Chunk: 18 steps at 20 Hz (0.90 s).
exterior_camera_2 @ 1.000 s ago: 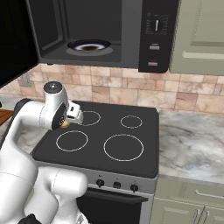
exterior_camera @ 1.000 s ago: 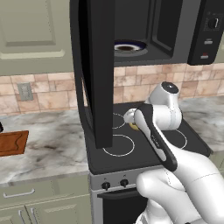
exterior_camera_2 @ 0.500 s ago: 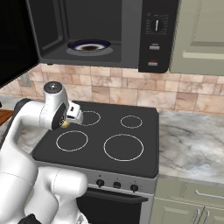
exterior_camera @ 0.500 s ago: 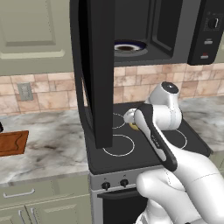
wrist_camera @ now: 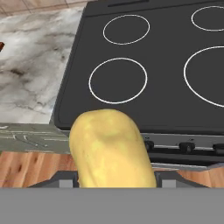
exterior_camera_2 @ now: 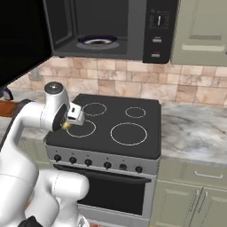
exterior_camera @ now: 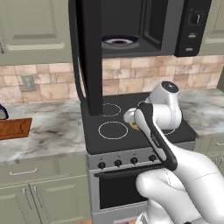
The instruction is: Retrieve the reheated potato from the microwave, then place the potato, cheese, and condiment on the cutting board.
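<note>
We hold the potato (wrist_camera: 111,148) in our tool (wrist_camera: 114,181), pinched from both sides, up in the air in front of the stove (exterior_camera_2: 111,133), near its front left corner. The microwave (exterior_camera_2: 106,26) door (exterior_camera: 87,52) hangs open right beside our arm. The cutting board (exterior_camera: 14,128) sits far off to the left on the surface (exterior_camera: 48,135). The potato is smooth and round, so we think it could slip out if we swing fast. It would drop on the stove or roll to the floor. Our arm could also bump the open door on the way.
</note>
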Tool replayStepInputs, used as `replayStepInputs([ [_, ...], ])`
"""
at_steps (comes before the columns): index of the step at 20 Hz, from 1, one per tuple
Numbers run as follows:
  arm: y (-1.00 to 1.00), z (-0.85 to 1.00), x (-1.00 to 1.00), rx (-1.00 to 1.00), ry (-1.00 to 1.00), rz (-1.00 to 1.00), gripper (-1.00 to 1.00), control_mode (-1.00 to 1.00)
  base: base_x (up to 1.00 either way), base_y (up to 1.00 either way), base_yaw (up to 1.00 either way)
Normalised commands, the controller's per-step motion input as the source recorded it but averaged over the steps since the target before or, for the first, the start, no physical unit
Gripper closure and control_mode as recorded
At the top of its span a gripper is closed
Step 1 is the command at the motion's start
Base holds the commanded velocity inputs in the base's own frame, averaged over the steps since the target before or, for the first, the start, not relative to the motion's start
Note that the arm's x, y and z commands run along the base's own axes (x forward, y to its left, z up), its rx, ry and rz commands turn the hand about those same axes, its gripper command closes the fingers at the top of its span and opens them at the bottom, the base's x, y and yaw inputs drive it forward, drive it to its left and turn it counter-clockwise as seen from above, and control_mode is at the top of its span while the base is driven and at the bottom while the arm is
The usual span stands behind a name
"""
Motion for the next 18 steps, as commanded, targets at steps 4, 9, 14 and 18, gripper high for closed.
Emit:
replayStepInputs([
  [4, 0.0, 0.0, 0.0, 0.0, 0.0, 0.0, 1.0, 1.0, -0.35, 0.0, 0.11],
  [9, 0.0, 0.0, 0.0, 0.0, 0.0, 0.0, 1.0, 1.0, -0.1, -0.06, 0.49],
  [14, 0.0, 0.0, 0.0, 0.0, 0.0, 0.0, 1.0, 1.0, -0.09, 0.0, 0.56],
  [18, 0.0, 0.0, 0.0, 0.0, 0.0, 0.0, 1.0, 1.0, -0.14, -0.03, 0.52],
])
